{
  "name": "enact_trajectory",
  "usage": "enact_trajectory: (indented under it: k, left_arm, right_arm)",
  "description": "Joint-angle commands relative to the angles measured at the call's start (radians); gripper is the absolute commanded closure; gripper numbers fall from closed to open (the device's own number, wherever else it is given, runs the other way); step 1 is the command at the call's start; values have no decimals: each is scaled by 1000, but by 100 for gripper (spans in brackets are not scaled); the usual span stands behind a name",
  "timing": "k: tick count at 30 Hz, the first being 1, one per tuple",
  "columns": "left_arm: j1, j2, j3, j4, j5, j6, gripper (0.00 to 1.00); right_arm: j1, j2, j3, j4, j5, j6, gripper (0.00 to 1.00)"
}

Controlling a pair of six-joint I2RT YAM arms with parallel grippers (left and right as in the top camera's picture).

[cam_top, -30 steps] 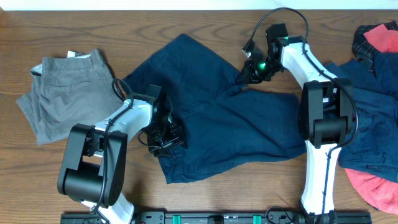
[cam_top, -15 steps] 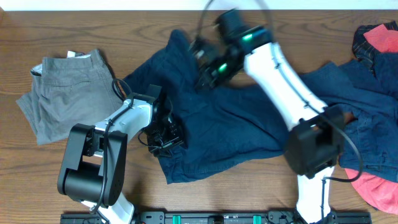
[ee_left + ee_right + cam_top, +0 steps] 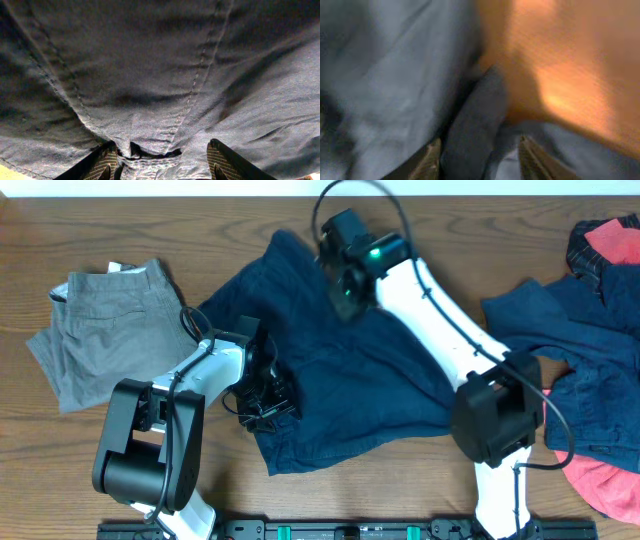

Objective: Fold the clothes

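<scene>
Your navy shorts lie mid-table, rumpled, waistband side toward 7 o'clock. R gripper is raised over the fabric at approx 12. L gripper is on the shorts' edge at 8. Jaws on both are unreadable from above. Grey shorts lie at 9, just beside the L arm. Navy & coral pile is at 3, coral showing top & btm.

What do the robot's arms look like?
Both are made of smooth white links joined by chunky black joints. The left arm and right arm each trail thin black cables, and a green light glows near the right wrist. The left end effector has two dark fingers with gridded pads.
</scene>
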Motion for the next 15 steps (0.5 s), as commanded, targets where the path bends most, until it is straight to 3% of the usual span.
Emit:
enact_trajectory:
  k: [1, 4, 10, 15]
  left_arm:
    - [16, 84, -60, 38, -236, 38, 39]
    - [16, 84, -60, 38, -236, 38, 39]
    - [16, 84, -60, 38, -236, 38, 39]
    - [16, 84, -60, 39, -236, 38, 39]
  right_arm:
    - [-65, -2, 2, 64, 83, 39, 41]
    - [-129, 8, 0, 138, 24, 39, 37]
    - [-232, 69, 0, 196, -51, 114, 39]
    - [-257, 149, 0, 185, -322, 44, 37]
